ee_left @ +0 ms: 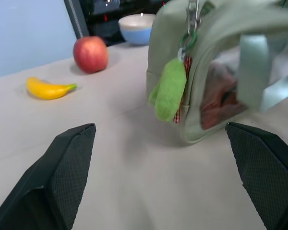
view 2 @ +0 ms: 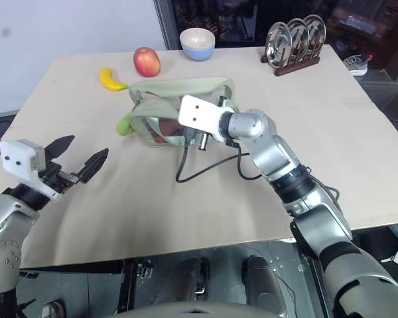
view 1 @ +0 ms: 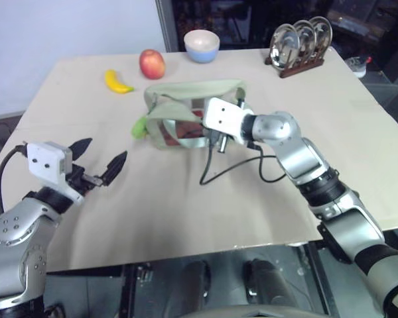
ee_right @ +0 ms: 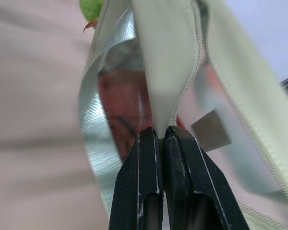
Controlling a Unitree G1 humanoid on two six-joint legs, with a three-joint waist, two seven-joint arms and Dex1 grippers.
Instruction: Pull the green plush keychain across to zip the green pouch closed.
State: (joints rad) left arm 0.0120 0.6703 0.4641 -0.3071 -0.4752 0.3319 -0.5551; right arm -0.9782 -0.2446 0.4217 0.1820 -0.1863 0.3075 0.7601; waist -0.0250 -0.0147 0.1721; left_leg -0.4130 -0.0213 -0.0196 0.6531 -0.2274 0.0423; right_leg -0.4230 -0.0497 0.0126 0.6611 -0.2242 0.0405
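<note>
The green pouch [view 1: 176,99] stands mid-table with its clear side panel showing red contents and its strap handles lying over the top. The green plush keychain [view 1: 140,127] hangs from the zipper at the pouch's left end, seen close in the left wrist view as the fuzzy plush [ee_left: 170,88]. My right gripper [ee_right: 158,132] is shut on a fold of the pouch's pale green fabric beside the zipper, near the pouch's middle; its white wrist box [view 1: 222,118] hides the fingers from above. My left gripper [view 1: 105,151] is open, level, pointing at the keychain from a short way off to its left.
A yellow banana [view 1: 117,82], a red apple [view 1: 152,63] and a blue-and-white bowl [view 1: 201,45] lie behind the pouch. A rack of metal plates [view 1: 302,41] stands at the back right. A black cable [view 1: 232,165] loops on the table below my right wrist.
</note>
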